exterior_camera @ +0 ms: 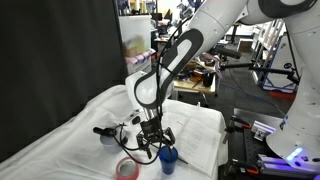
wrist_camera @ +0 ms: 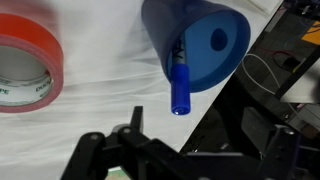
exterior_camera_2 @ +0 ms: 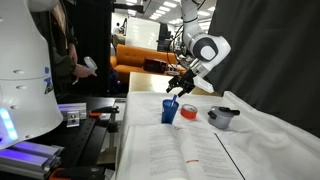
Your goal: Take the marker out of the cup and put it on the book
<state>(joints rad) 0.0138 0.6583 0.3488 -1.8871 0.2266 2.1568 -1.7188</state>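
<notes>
White cloth [exterior_camera: 75, 125] in a busy lab, blue cup [exterior_camera_2: 170, 110] standing by the open book [exterior_camera_2: 185, 155], marker [wrist_camera: 180, 85] sticking out of the cup, gripper [exterior_camera_2: 182, 90] just above it, jaws wide apart, holding nothing, red tape [wrist_camera: 25, 70] near the cup

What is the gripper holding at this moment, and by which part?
Nothing is held. The gripper is open over the cup. The marker sits in the cup with its end poking out, clear of both fingers.
</notes>
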